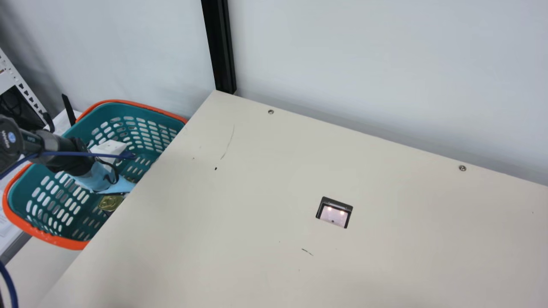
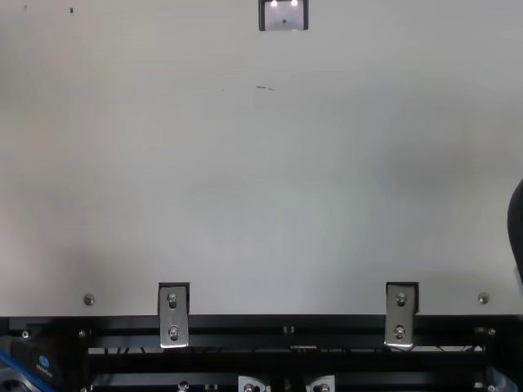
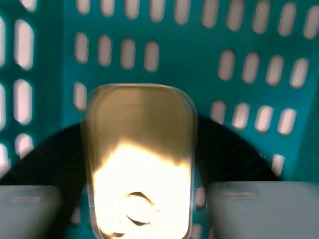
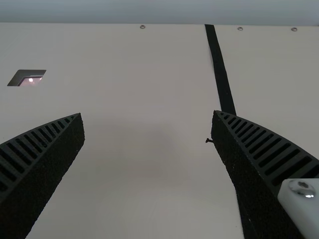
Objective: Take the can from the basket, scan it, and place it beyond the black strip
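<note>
Can [image 3: 139, 144] gripped inside basket [image 1: 64, 244], 9 o'clock, main view

Left claw [image 1: 116, 187] clenched on gold can, tab [image 3: 139, 206] visible in left wrist view. Scanner [image 1: 334, 215] at 4 o'clock of main view's centre. Right claw [image 4: 148, 117] released, fingers [image 4: 50, 164] apart. Labelling: white lettering [image 1: 6, 139], round blue badge [image 1: 11, 137] on left arm [image 1: 60, 161]; dark mark [image 1: 107, 179] on its pale blue wrap [image 1: 94, 177].

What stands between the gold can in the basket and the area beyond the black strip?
The can is down in the basket, so the table's edge bars a straight path. Farther on, the right end effector hovers near the strip and may be in the way.
</note>
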